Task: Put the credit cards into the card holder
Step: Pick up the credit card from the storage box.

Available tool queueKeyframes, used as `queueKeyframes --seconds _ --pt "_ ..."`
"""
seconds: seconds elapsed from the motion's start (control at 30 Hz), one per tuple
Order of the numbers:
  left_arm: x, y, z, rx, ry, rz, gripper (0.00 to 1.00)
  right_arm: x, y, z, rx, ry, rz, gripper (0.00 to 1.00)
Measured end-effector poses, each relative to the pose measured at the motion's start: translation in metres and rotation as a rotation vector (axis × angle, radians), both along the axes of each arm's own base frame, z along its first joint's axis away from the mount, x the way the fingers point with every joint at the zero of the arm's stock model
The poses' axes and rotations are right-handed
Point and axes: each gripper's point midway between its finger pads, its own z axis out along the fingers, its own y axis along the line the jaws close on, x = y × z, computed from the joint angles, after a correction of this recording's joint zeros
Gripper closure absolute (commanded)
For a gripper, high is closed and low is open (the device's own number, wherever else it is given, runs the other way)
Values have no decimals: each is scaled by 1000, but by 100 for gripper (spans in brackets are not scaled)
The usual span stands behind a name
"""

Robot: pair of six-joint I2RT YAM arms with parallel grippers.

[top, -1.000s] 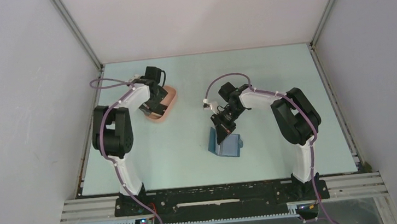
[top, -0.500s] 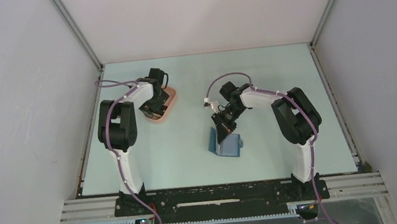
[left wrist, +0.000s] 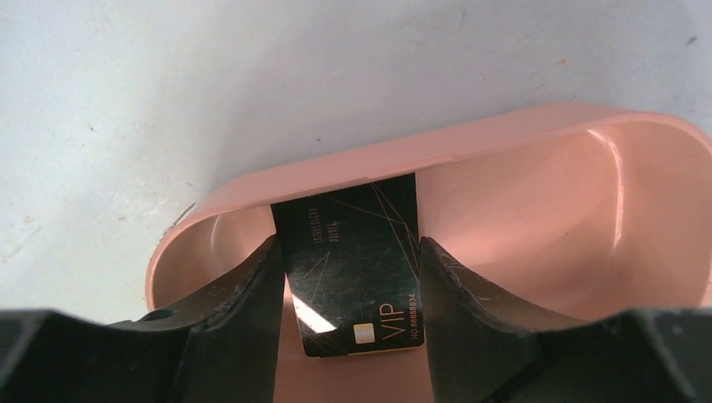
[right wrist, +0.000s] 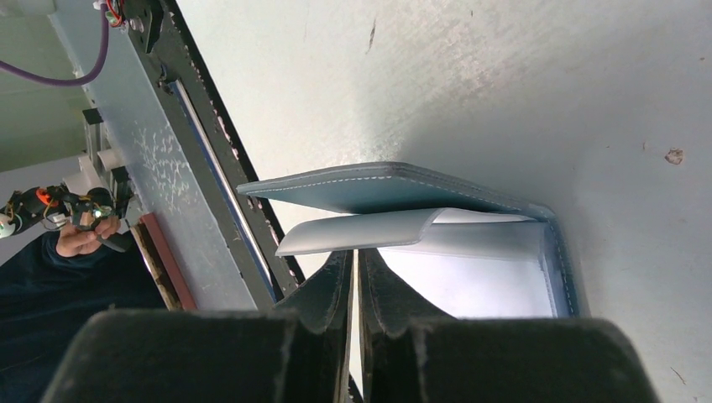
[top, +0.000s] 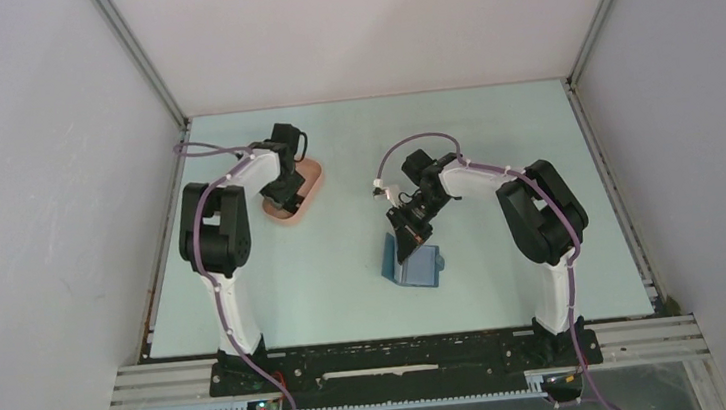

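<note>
Closed in over the last second: left gripper [left wrist: 348,245], wide a moment ago, now down onto the black card [left wrist: 353,269]. No change at the right gripper [right wrist: 354,267] or the blue wallet [right wrist: 395,186]. Card sits between the fingers [left wrist: 239,298], pinched by its two long edges, inside the pink tray [left wrist: 520,147]. Long axis straight ahead of the gripper: VIP end nearest the wrist, far short edge up against the tray wall ahead, leaning rather than flat. Held by thin edges only, so likely to bow and spring free under more squeeze, or to swivel between the pads on the lift. Could also catch under the rim ahead and drag the tray across the table [left wrist: 252,75]. Well off to the right, right gripper closed, tips at the wallet's pale inner flap, outer cover raised just ahead of them. Pinching that flap or merely pressing it: impossible to tell. Could fall shut before the card arrives, given any slip there.
</note>
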Motion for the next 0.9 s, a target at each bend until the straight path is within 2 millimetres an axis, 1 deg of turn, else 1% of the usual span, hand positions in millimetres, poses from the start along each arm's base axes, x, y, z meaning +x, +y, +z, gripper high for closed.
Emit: queueKeyframes --seconds 0.1,0.17,0.33,0.43,0.6,0.73,0.77,0.9 --pt "2 0 5 4 -15 -22 53 0 0 0 0 1 -1 89" --pt "4 0 13 6 -39 -39 55 0 -1 0 1 2 -2 88" --pt "10 0 36 9 -102 -80 56 1 -1 1 5 5 -5 89" --pt "16 -1 43 9 -128 -102 56 1 -1 1 5 6 -5 89" --pt "16 -2 38 -4 -123 -139 55 1 -1 2 8 7 -5 88" --pt "16 -1 33 -19 -120 -160 59 0 -1 3 11 9 0 87" --pt "17 0 32 -23 -122 -165 61 0 -1 4 12 8 3 85" --pt "20 -1 28 -44 -140 -190 63 4 1 9 27 -14 11 72"
